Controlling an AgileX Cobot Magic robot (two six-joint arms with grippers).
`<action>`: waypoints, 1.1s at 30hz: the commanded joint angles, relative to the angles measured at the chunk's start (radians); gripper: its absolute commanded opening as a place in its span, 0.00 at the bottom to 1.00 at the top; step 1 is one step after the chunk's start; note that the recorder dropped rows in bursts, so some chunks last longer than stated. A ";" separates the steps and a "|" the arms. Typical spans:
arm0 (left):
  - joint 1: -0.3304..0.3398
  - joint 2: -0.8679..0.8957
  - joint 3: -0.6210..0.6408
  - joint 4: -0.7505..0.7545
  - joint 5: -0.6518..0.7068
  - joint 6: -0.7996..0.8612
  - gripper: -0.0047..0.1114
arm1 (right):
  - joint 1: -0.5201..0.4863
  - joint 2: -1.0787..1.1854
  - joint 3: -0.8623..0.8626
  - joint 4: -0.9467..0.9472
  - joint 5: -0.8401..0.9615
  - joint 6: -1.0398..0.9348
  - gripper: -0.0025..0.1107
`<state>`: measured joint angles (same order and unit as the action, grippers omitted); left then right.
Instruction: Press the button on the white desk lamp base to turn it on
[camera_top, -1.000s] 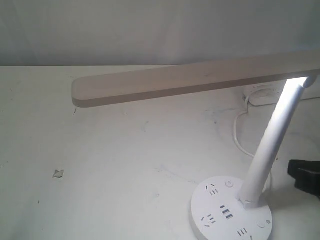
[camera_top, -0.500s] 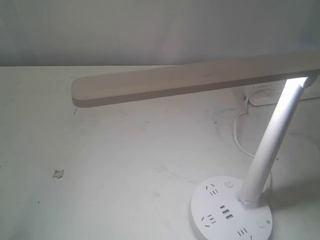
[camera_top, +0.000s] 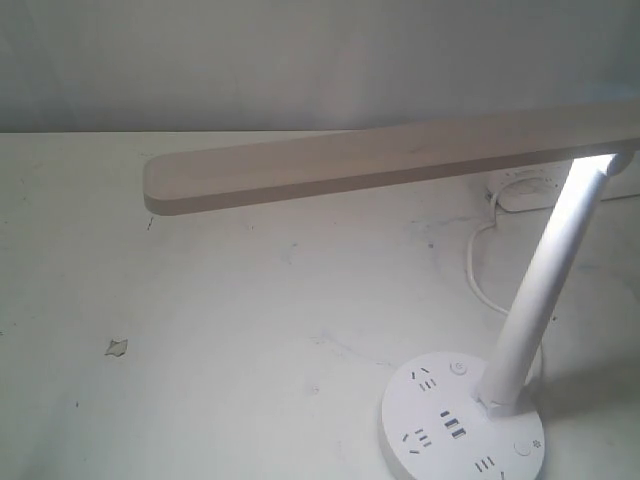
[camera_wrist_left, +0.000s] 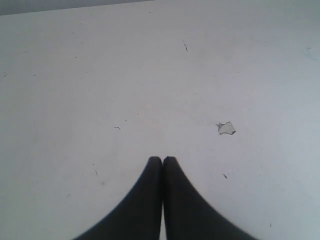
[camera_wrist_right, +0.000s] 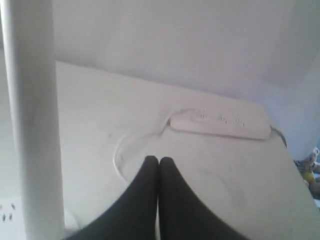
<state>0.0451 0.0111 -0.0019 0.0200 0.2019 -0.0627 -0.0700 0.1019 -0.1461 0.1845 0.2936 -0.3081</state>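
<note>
The white desk lamp base (camera_top: 440, 400) sits at the exterior view's lower right, a round disc with socket slots and USB ports. Its slanted white post (camera_top: 545, 280) rises to a long lamp head (camera_top: 380, 160) that glows where it meets the post. The button (camera_top: 522, 448) with the sun-like icon lies near the base's right edge; a second round button (camera_top: 458, 368) sits at the back. Neither gripper shows in the exterior view. My right gripper (camera_wrist_right: 159, 160) is shut and empty beside the post (camera_wrist_right: 32, 125). Over bare table, my left gripper (camera_wrist_left: 162, 160) is shut and empty.
A white power strip (camera_wrist_right: 220, 125) with a looping cord (camera_top: 478, 265) lies behind the lamp at the table's far right. A small torn scrap (camera_top: 117, 347) lies on the white table (camera_top: 250, 320) to the left, also seen as a scrap (camera_wrist_left: 226, 128) in the left wrist view.
The dark right gripper seen at the exterior view's right edge a second ago has withdrawn out of that view. The lamp stays lit and unmoved.
</note>
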 joint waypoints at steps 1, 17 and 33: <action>0.002 0.000 0.002 -0.004 -0.001 0.000 0.04 | 0.000 -0.057 0.143 -0.052 -0.005 0.022 0.02; 0.002 0.000 0.002 -0.004 0.000 0.000 0.04 | 0.000 -0.102 0.146 -0.081 0.042 0.182 0.02; 0.002 0.000 0.002 -0.004 0.000 0.000 0.04 | 0.000 -0.102 0.146 -0.289 0.042 0.180 0.02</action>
<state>0.0451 0.0111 -0.0019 0.0200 0.2019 -0.0627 -0.0700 0.0065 -0.0044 -0.0938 0.3372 -0.1314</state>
